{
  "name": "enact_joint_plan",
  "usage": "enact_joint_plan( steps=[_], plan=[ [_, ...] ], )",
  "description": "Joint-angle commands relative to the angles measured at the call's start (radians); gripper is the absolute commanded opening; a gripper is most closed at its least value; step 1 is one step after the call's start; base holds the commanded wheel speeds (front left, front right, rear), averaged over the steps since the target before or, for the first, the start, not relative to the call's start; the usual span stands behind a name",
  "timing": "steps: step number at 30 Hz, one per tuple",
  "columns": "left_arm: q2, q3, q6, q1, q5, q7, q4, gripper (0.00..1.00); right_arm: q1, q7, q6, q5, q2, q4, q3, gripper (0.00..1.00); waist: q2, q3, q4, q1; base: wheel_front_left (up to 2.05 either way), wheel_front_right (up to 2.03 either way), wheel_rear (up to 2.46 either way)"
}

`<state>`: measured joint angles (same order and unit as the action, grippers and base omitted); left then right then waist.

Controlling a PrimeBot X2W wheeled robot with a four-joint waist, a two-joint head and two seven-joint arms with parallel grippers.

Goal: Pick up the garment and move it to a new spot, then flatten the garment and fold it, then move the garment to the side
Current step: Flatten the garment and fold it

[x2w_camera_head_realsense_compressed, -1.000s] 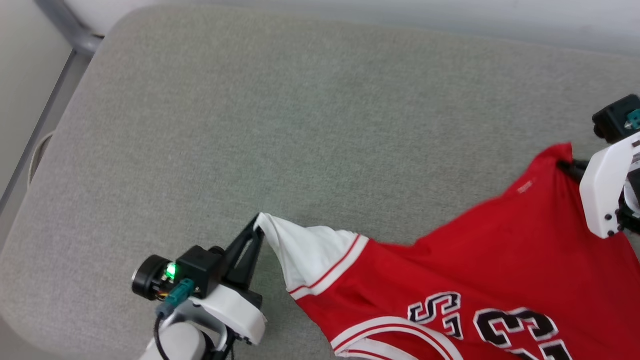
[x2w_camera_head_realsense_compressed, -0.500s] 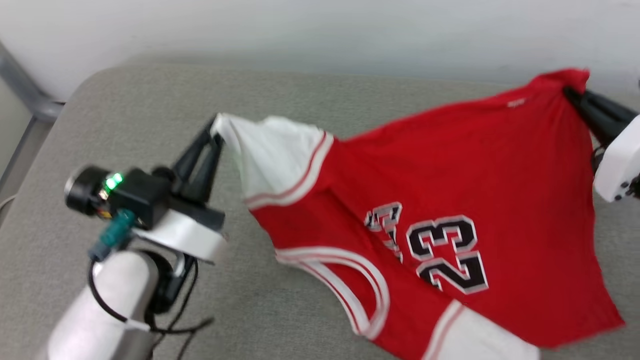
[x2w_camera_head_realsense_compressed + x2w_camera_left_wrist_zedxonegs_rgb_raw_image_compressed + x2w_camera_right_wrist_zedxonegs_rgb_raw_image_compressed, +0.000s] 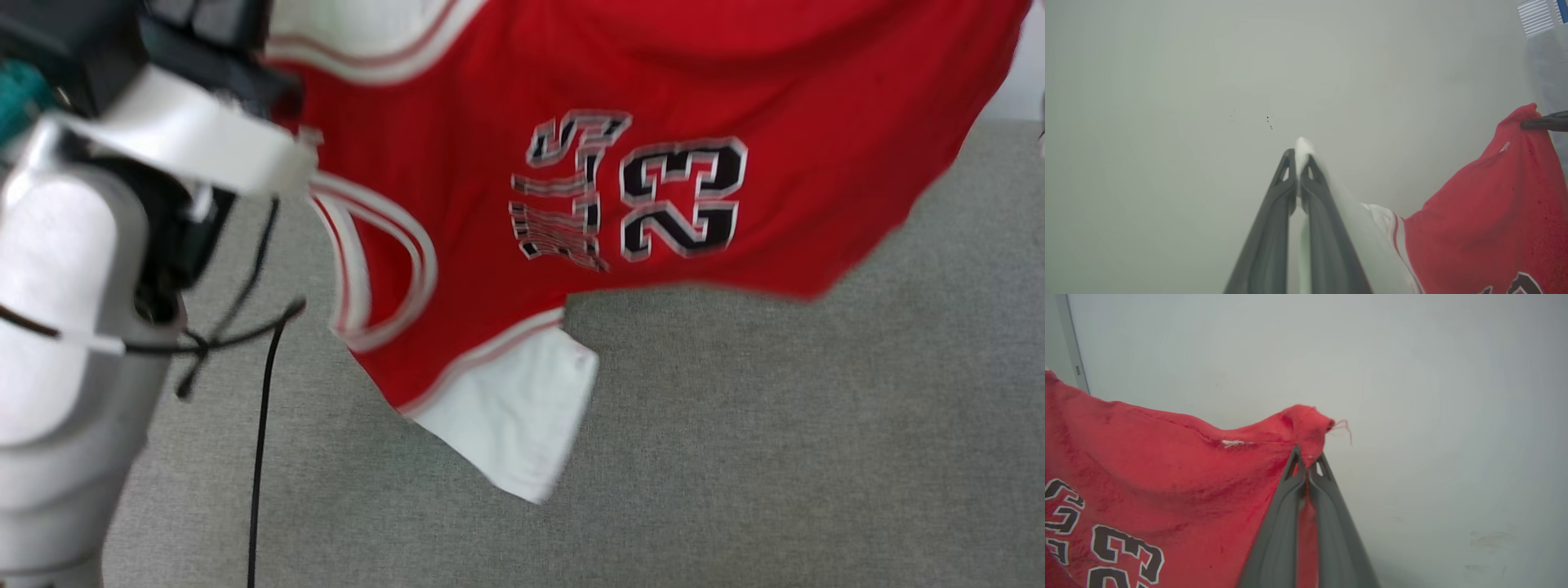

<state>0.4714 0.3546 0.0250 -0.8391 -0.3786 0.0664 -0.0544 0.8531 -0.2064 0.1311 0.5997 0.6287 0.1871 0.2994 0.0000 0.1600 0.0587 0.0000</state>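
One garment [image 3: 735,98], a red jersey with white sleeves, hangs stretched in the air above the grey tabletop [image 3: 775,449] between two grippers. The left gripper [image 3: 1298,163] has its jaws pinched tight on a white sleeve tip. The right gripper [image 3: 1308,463] has its jaws clamped on a red corner. A black, white-edged "23" reads clearly, but the lettering beside it is too crumpled to read.
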Motion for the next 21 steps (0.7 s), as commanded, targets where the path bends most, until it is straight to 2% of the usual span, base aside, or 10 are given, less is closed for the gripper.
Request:
enact_joint_plan(
  steps=[1, 6, 11, 14, 21],
  plan=[
    [-0.003, -0.005, 0.011, -0.065, -0.008, -0.016, 0.016, 0.0, 0.052, -0.013, -0.001, -0.017, -0.013, -0.006, -0.019, 0.0, 0.0, 0.03, -0.007, 0.0, 0.0, 0.0, 0.0],
    [-0.024, -0.009, 0.047, -0.262, -0.031, -0.049, 0.101, 0.0, 0.187, -0.049, -0.001, -0.055, -0.05, 0.026, -0.049, 0.0, 0.0, 0.111, -0.014, 0.0, 0.0, 0.0, 0.0],
    [-0.036, 0.008, 0.078, -0.459, -0.036, -0.058, 0.229, 0.0, 0.36, -0.05, -0.001, -0.113, -0.088, 0.112, -0.04, 0.0, 0.0, 0.198, -0.024, 0.0, 0.0, 0.0, 0.0],
    [-0.033, 0.008, 0.088, -0.587, -0.041, -0.039, 0.316, 0.0, 0.47, -0.039, -0.001, -0.117, -0.123, 0.179, -0.049, 0.0, 0.0, 0.246, -0.031, 0.0, 0.0, 0.0, 0.0],
    [-0.034, 0.043, 0.101, -0.86, -0.024, 0.023, 0.51, 0.0, 0.723, 0.029, -0.001, -0.169, -0.16, 0.335, -0.048, 0.0, 0.0, 0.322, -0.05, 0.0, 0.0, 0.0, 0.0]
  ],
)
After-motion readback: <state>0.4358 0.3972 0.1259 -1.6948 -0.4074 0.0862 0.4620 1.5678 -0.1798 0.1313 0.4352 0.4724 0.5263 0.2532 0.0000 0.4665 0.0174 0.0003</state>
